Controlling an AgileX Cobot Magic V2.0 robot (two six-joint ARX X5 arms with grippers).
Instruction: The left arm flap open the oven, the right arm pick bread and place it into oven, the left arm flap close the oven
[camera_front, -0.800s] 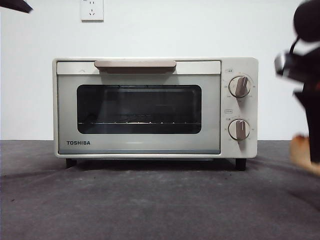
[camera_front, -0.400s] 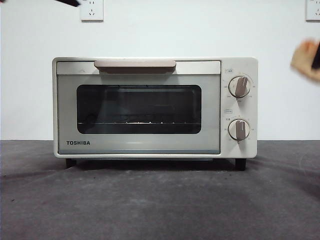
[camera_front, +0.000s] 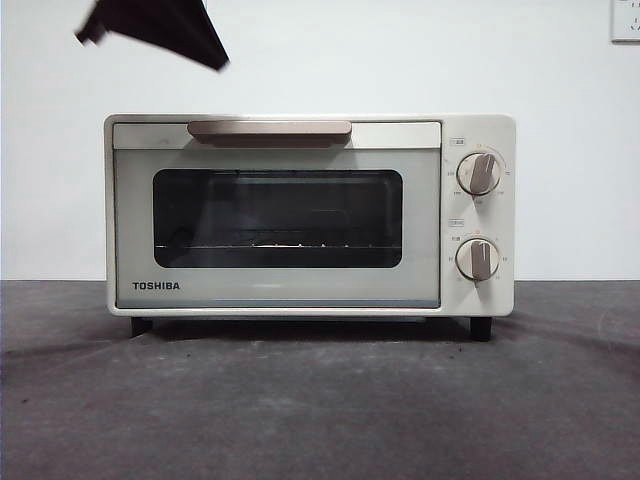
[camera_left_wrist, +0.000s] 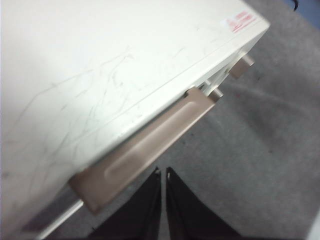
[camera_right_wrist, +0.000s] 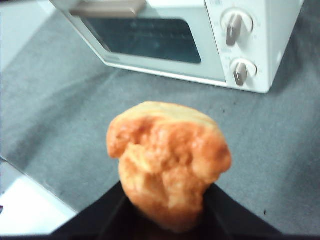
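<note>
Right wrist view: lumpy golden bread (camera_right_wrist: 167, 162) between right pincer (camera_right_wrist: 167, 212) jaws.

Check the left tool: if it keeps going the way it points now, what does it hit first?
Probably the handle of the oven: the left tool, shut, points just beside the bar's edge. Depth is unclear; it could slip past to the table cloth.

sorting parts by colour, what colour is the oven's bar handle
Beige-brown bar handle on the cream-white boxy oven; clearest in the front view.

Bright, even light; blurry wrist views
</note>
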